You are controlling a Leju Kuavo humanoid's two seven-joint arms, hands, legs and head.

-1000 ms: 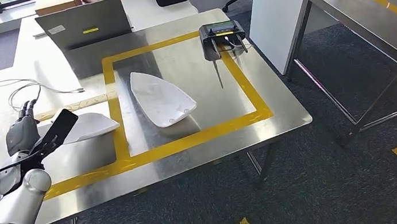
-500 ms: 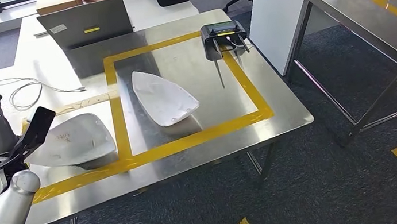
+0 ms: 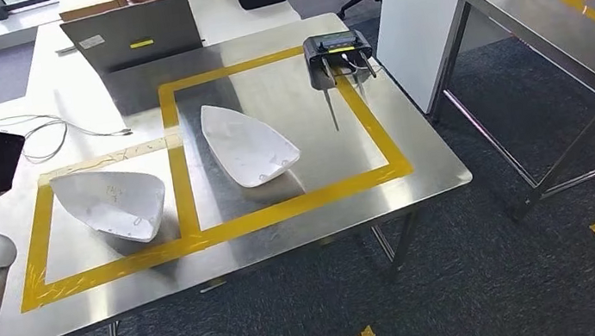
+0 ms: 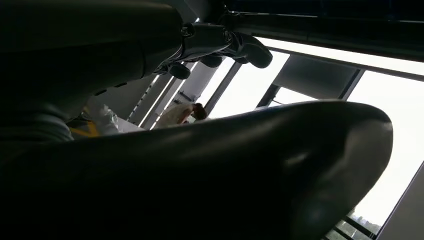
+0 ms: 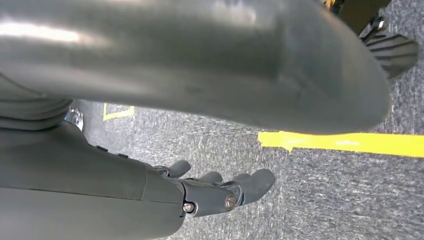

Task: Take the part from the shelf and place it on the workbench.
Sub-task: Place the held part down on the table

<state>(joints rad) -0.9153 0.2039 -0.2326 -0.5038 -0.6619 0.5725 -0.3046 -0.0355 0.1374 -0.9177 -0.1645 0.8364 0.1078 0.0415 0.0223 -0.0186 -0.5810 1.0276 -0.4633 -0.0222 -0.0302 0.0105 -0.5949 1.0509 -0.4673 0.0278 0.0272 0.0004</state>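
Left robot hand (image 4: 220, 47) empty, dark fingers loosely spread, raised beside the worktop (image 3: 300, 211); right robot hand (image 5: 220, 192) empty too, fingers loose, hanging over grey carpet (image 5: 325, 200). White smooth shell-shaped part (image 3: 112, 204) lies inside left yellow tape square on the shiny steel worktop; second white part (image 3: 247, 144) in right square. Small black device (image 3: 336, 57) with leads near far edge. No writing readable.
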